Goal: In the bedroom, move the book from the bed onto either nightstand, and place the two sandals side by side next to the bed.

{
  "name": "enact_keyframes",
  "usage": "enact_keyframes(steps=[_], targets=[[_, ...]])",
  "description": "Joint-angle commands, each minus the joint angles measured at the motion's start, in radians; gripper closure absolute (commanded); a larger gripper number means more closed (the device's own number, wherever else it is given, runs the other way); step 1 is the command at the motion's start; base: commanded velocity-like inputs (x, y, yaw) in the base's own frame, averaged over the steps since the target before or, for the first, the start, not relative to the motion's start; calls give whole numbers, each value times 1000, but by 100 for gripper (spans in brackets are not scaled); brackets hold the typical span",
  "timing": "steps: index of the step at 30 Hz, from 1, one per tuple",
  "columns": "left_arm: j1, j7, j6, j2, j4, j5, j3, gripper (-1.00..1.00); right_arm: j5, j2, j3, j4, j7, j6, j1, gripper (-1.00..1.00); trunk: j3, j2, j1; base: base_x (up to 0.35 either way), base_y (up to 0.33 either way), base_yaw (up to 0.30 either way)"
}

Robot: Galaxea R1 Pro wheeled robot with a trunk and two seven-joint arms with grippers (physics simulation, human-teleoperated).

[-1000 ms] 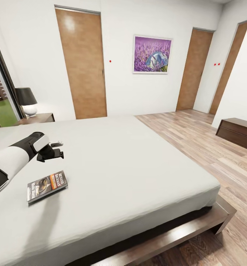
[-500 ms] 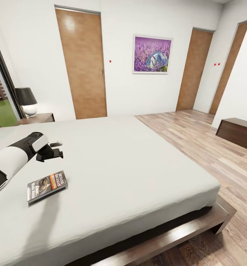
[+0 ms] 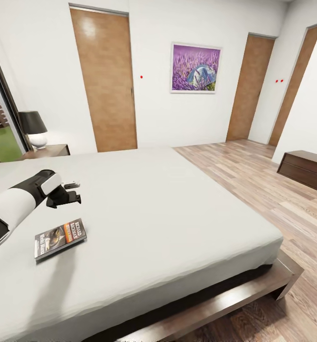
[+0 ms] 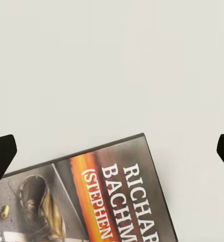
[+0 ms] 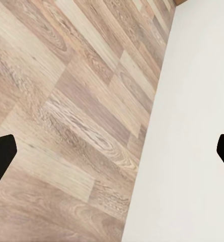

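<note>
The book (image 3: 60,238) lies flat on the off-white bed (image 3: 168,209), near its left side, dark cover with an orange band facing up. My left gripper (image 3: 76,192) hovers open above the mattress, just beyond the book's far edge. In the left wrist view the book (image 4: 91,201) lies under the gripper (image 4: 112,156), whose dark fingertips (image 4: 1,156) stand wide apart at the picture's edges. The right gripper (image 5: 112,156) is open over wood floor (image 5: 66,116) beside a white surface. The nightstand (image 3: 48,152) stands past the bed's far left corner. The sandals are out of view.
A black-shaded lamp (image 3: 33,129) sits on the nightstand. A low dark dresser (image 3: 304,170) stands on the wood floor (image 3: 253,180) at the right. Three wooden doors and a purple picture (image 3: 196,69) line the far walls. The bed's dark frame (image 3: 253,297) juts out at the near corner.
The head view has tilted very slightly. The left arm, the book and the rest have not visibly moved.
</note>
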Motion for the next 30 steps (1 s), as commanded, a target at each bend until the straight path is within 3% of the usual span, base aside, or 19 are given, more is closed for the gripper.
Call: enact_keyframes(steps=[1,4,30], targets=[[-1,9,3,1,-3,10,-5,-100,-4,0,0,0,-4,3,-1,-100,-5,-1,0,0,0,0],[0,9,4,2,-3,10,-5,-100,-4,-1,-1,0,-4,3,-1,-100,-17,-1,1,0,0,0],[2,8,11,1,-3,8,-6,-100,-4,-2,-4,7,-4,3,-1,-100,-17,-1,1,0,0,0]])
